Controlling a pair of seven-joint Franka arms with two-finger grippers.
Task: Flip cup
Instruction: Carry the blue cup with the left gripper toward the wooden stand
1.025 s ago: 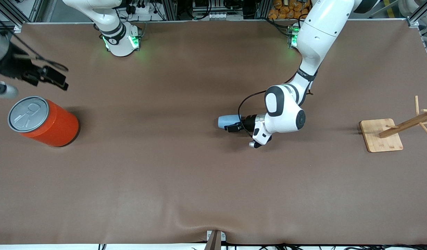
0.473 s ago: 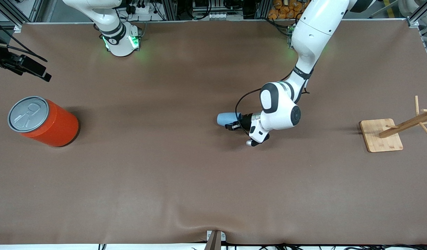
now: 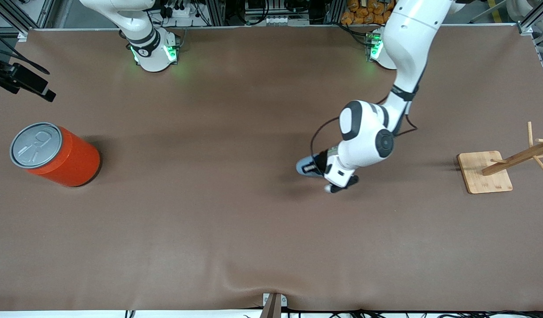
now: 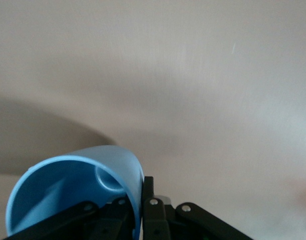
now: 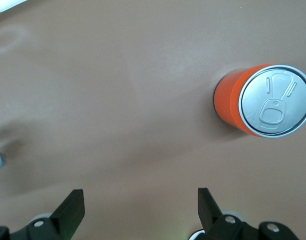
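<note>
The left gripper (image 3: 316,168) is over the middle of the brown table (image 3: 236,212), toward the left arm's end, with its jaws clamped on the rim wall of the light-blue cup (image 3: 306,166). In the front view only a small part of the cup shows, peeking out from under the white wrist of the left arm, which reaches down from its base at the table's top edge. The left wrist view shows the cup (image 4: 75,192) close up: one black finger (image 4: 154,215) presses on the outside of the wall just beside the rim while the other sits inside the darker blue hollow, and the open mouth faces the camera with the cup tilted; whether it touches the table I cannot tell. The right gripper (image 3: 29,84) waits in the air over the table's edge at the right arm's end, above and apart from the orange can. In the right wrist view its jaws stand wide apart and hold nothing, with bare table between the two fingers (image 5: 70,210). The orange can (image 3: 55,154) with its grey pull-tab lid stands upright on the table at the right arm's end, well apart from the cup. A wooden rack (image 3: 501,165) on a square base stands at the left arm's end.
</note>
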